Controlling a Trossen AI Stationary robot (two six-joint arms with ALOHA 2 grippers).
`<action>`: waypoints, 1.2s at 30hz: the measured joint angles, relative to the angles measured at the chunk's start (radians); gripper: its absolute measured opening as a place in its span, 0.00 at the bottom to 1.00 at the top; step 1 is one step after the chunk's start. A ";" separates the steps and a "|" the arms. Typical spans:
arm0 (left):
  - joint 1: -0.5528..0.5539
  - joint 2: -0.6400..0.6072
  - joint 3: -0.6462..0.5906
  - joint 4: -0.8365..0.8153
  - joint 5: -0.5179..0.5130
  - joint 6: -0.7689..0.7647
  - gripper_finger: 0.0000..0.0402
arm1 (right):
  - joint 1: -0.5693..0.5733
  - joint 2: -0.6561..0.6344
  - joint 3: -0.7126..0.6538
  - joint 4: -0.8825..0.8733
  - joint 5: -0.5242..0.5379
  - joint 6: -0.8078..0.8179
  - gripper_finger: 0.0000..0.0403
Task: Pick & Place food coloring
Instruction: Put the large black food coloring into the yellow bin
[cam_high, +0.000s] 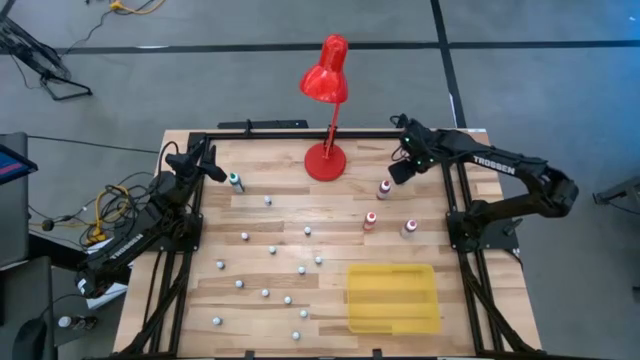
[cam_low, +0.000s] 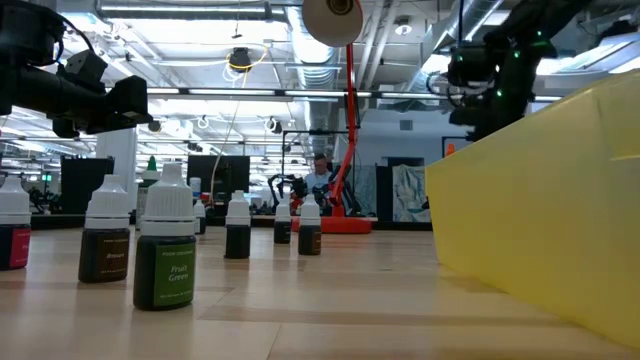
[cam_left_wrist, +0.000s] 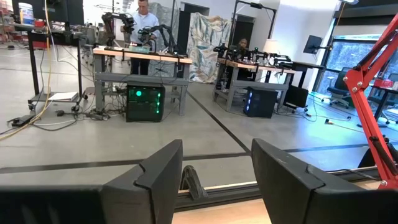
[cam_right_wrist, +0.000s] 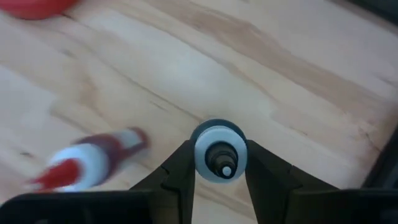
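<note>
The right gripper (cam_right_wrist: 221, 171) sits closed around a small food coloring bottle (cam_right_wrist: 219, 152), its two dark fingers (cam_right_wrist: 180, 171) pressed against the sides of the pale cap, seen from straight above in the right wrist view. In the high view this gripper (cam_high: 398, 172) is at the far right of the table (cam_high: 280, 215), just right of the red lamp's base (cam_high: 325, 161), and the bottle it grips (cam_high: 384, 189) is held up above the wood. A second bottle with red contents (cam_right_wrist: 93, 158) shows beside the grip, blurred; in the high view it stands (cam_high: 369, 221) a little nearer, and a third bottle (cam_high: 409, 228) stands just right of that one. Nearer still, at the right near part of the table, lies a yellow tray (cam_high: 392, 297).

The left gripper (cam_high: 207, 160) waits at the far left corner with its fingers (cam_left_wrist: 155, 180) apart and nothing between them, pointing out over the table's edge into the room. A teal-green bottle (cam_high: 236, 182) stands just to its right. Many more pale-capped bottles (cam_high: 265, 292) are scattered over the left and middle of the table; the low view shows them upright, the closest one green (cam_low: 166, 255). The red lamp (cam_high: 326, 75) rises at the far middle edge.
</note>
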 joint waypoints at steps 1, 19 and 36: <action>0.000 0.000 0.000 0.000 0.000 0.000 0.46 | 0.018 0.000 0.017 -0.008 0.000 0.000 0.26; 0.000 0.000 0.000 0.000 0.000 0.000 0.46 | 0.568 0.000 0.415 -0.513 0.265 0.397 0.26; 0.000 0.000 0.000 0.000 0.000 0.000 0.46 | 1.226 0.084 0.443 -0.513 0.126 1.116 0.26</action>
